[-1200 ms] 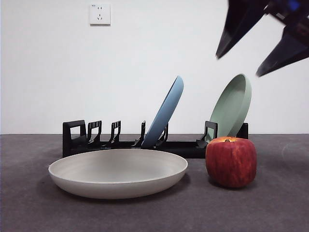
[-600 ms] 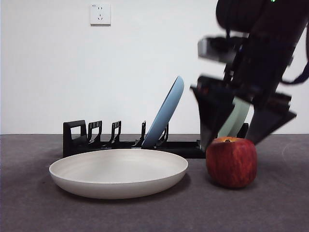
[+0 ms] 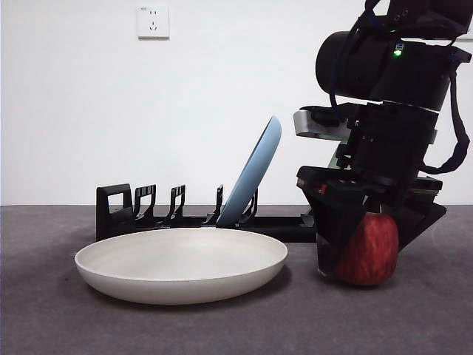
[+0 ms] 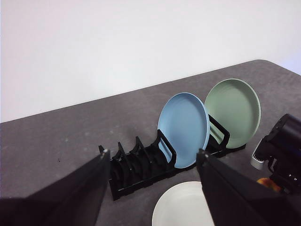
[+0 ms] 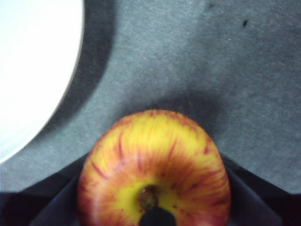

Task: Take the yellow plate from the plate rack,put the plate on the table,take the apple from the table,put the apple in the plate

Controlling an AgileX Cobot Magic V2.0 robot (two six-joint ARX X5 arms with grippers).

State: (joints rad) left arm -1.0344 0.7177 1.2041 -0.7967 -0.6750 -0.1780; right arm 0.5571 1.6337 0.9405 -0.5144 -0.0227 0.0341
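Right gripper astride apple, on table.

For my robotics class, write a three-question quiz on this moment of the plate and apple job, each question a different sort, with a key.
1. True or false: the yellow plate lies flat on the table.
2. Which gripper straddles the apple? A left B right
3. Fill in: the plate rack shows a light blue plate and a pale ____ plate.

Key: 1 true. 2 B: the right gripper has a jaw on each side of the apple; the left gripper is raised. 3 green.
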